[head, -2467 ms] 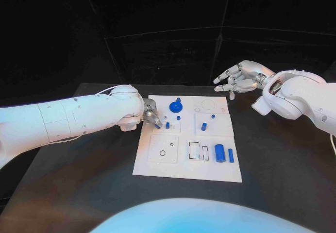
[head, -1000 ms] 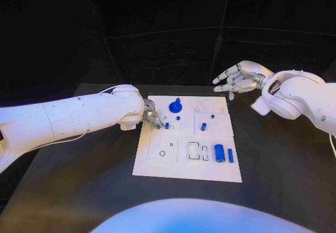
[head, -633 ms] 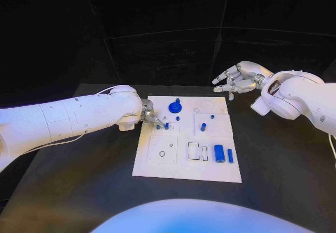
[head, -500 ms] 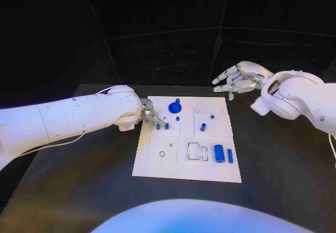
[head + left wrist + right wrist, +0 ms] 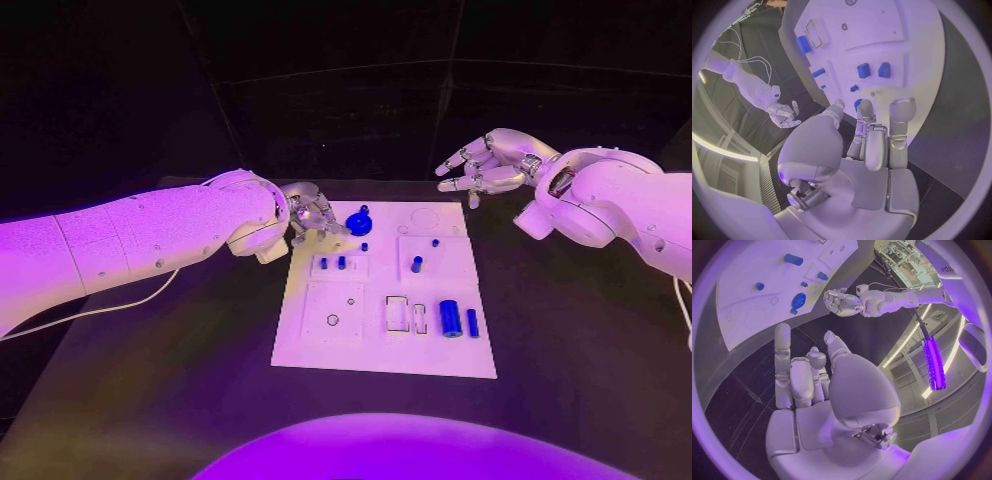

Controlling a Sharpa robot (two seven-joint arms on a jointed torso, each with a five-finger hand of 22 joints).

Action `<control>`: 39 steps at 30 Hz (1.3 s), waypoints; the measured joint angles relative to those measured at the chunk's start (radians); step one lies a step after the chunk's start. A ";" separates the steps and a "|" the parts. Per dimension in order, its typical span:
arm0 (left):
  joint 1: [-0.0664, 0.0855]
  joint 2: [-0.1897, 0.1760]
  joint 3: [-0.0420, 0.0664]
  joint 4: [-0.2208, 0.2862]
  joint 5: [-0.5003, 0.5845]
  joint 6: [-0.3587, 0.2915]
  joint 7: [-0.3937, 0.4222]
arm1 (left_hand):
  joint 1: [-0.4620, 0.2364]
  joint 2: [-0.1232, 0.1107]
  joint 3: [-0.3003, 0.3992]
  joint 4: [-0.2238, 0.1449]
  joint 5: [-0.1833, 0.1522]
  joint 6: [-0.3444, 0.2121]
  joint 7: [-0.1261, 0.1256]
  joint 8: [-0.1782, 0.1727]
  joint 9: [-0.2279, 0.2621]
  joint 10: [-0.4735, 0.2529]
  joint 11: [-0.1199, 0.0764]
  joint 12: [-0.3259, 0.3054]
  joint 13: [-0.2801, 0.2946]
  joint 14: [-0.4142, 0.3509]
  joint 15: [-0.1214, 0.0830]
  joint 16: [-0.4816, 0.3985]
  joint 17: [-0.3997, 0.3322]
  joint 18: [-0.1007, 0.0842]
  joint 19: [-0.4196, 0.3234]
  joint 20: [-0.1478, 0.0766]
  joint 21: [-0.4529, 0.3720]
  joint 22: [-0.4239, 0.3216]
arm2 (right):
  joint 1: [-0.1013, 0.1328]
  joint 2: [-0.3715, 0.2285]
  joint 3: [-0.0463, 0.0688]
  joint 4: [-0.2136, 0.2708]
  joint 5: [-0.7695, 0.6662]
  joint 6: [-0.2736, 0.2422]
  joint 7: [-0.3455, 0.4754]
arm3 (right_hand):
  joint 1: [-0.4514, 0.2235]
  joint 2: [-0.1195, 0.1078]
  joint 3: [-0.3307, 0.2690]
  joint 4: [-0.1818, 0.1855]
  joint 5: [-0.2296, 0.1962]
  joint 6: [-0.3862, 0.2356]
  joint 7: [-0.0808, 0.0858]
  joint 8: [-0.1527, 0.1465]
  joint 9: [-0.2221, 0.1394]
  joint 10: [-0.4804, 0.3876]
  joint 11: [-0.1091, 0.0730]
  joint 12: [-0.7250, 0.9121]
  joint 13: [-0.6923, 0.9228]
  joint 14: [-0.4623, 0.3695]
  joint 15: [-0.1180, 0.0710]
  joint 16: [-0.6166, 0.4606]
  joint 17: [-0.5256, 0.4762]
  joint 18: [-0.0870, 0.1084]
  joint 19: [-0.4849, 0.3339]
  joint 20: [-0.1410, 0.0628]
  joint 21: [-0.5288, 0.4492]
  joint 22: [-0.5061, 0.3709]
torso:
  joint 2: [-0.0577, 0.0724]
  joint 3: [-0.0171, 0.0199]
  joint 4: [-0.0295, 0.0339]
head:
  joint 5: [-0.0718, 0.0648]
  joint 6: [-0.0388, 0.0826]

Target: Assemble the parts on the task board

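The left hand (image 5: 306, 210) hovered with fingers apart and holding nothing by the task board's (image 5: 335, 343) far left corner (two small blue parts (image 5: 332, 263) stood just beside it), while the right hand (image 5: 488, 167) hung empty, fingers loosely spread, beyond the far right corner.

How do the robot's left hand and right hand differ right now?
The left hand is at the task board's far left corner, beside the round blue part; the right hand is raised beyond the board's far edge. Both look empty, fingers apart.
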 measured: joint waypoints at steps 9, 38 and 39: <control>0.000 0.095 -0.020 -0.059 -0.044 -0.040 0.178 | 0.173 -0.026 0.082 -0.096 0.000 -0.045 0.040 -0.115 -0.141 -0.182 0.055 -0.212 -0.180 -0.130 0.047 -0.230 -0.227 0.038 -0.128 0.049 -0.276 -0.245 | 0.000 0.003 0.000 -0.001 -0.001 -0.001 0.000 | 0.000 0.000 0.000 0.000 0.000 0.000 0.000 0.000 0.000 0.000 0.000 0.000 0.000 0.000 0.000 0.000 0.000 0.000 0.000 0.000 0.000 -0.001 | 0.001 -0.0008 -0.0013 | -0.015 0.005; -0.013 0.227 -0.085 -0.244 -0.471 -0.019 0.338 | 0.174 -0.108 0.180 -0.174 0.000 0.193 0.022 -0.377 -0.433 -0.092 0.047 -0.415 -0.520 -0.004 0.036 -0.081 -0.167 0.022 0.063 0.034 -0.020 -0.012 | 0.000 0.016 0.000 -0.005 -0.016 -0.001 0.001 | 0.000 0.000 0.000 0.000 0.000 0.000 0.000 0.000 0.000 0.000 0.000 0.000 0.000 0.000 0.000 0.000 0.000 0.000 0.000 0.000 0.000 -0.001 | 0.001 -0.0019 -0.0007 | -0.024 0.011; -0.014 0.228 -0.086 -0.245 -0.475 -0.016 0.337 | 0.174 -0.108 0.180 -0.174 0.000 0.195 0.020 -0.381 -0.435 -0.087 0.046 -0.419 -0.523 -0.004 0.036 -0.081 -0.169 0.022 0.068 0.034 -0.020 -0.009 | 0.000 0.016 0.000 -0.005 -0.016 -0.001 0.001 | 0.000 0.000 0.000 0.000 0.000 0.000 0.000 0.000 0.000 0.000 0.000 0.000 0.000 0.000 0.000 0.000 0.000 0.000 0.000 0.000 0.000 -0.001 | 0.001 -0.0019 -0.0007 | -0.024 0.011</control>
